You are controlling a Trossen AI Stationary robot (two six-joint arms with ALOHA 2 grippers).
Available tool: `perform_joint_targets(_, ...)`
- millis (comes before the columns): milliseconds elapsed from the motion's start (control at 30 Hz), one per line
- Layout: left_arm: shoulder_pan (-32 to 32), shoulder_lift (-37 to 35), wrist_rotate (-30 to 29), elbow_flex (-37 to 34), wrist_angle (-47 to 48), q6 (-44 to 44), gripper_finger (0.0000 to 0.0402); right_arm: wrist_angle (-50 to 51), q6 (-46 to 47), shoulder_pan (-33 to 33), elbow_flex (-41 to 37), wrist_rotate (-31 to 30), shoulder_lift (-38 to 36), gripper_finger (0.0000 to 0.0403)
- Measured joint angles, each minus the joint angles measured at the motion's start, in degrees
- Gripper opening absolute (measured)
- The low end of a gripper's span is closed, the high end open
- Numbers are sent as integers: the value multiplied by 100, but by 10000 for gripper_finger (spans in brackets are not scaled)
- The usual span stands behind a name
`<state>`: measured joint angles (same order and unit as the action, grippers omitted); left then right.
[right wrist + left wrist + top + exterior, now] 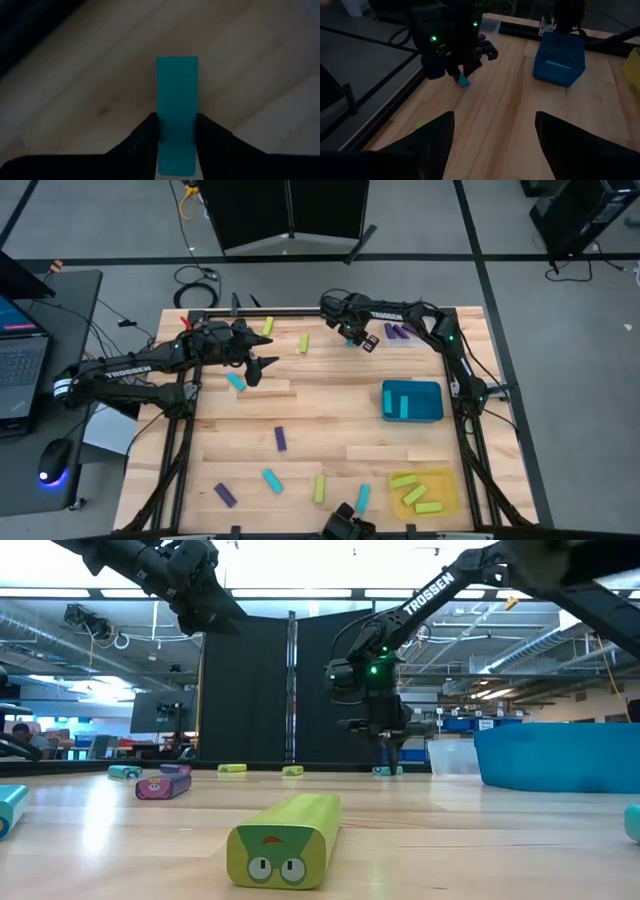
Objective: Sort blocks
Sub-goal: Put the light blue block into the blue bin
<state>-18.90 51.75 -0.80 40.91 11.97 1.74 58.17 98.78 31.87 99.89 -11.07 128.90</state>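
Observation:
My right gripper reaches to the table's far middle, points down and is shut on a cyan block. My left gripper hovers open over the far left with nothing between its fingers. Loose blocks lie flat on the wood: yellow-green, cyan, purple, and more along the near edge. The low view shows a yellow-green block close up. My right gripper pinches the cyan block's two long sides between its two fingers, near one end. The fingers come from above and lie across the block. The block is level at the table top; whether it is lifted clear I cannot tell.
A teal tray with two cyan blocks stands at the right. A yellow tray with yellow-green blocks sits near right. Three purple blocks lie at the far right. Bare wood lies in the table's middle.

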Motion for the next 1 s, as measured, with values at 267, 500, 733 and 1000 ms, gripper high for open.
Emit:
perform_joint_targets(267, 2, 0, -2, 0, 0, 0, 284, 227, -127, -295, 57, -213, -254, 110)
perform_joint_targets(500, 2, 0, -1, 0, 58, 0, 284, 629, -481, -579, 62, -513, -921, 110)
perform_joint_targets(733, 2, 0, -2, 0, 87, -7, 284, 1635, -1060, -1224, 64, -756, -1927, 110)
perform_joint_targets(1000, 2, 0, -306, 0, 198, -91, 284, 3106, -708, -2515, -102, -773, -3029, 110)
